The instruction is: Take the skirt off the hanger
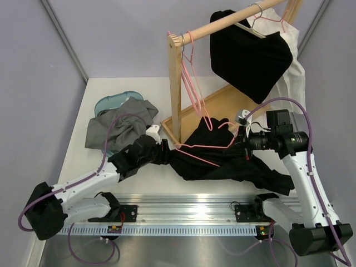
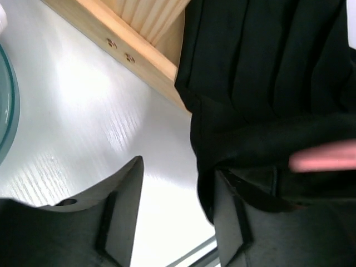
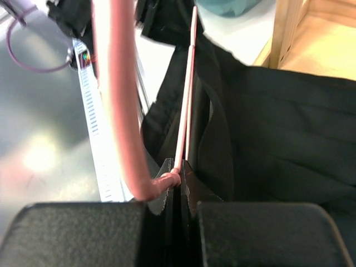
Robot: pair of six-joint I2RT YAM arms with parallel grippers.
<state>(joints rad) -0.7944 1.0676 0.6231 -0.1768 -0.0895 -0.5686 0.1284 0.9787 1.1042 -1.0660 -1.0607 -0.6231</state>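
Note:
The black skirt [image 1: 233, 161] is held up over the table in front of the wooden rack, with the pink hanger [image 1: 203, 148] still on it. My right gripper [image 1: 240, 142] is shut on the hanger's wire; in the right wrist view the pink wire [image 3: 179, 177] is pinched between the closed tips, with the skirt [image 3: 289, 139] behind. My left gripper [image 1: 167, 153] is at the skirt's left edge. In the left wrist view it [image 2: 178, 211] is open, with bare table between the fingers and the skirt's edge [image 2: 250, 111] lying over the right finger [image 2: 236, 222].
A wooden rack [image 1: 176, 83] stands behind, with a black garment [image 1: 247, 55], a white one [image 1: 292, 67] and an empty pink hanger [image 1: 192, 72] on its rod. A wooden tray [image 1: 222, 103] is under it. Grey cloth [image 1: 119, 128] and a teal bowl [image 1: 111, 103] lie at left.

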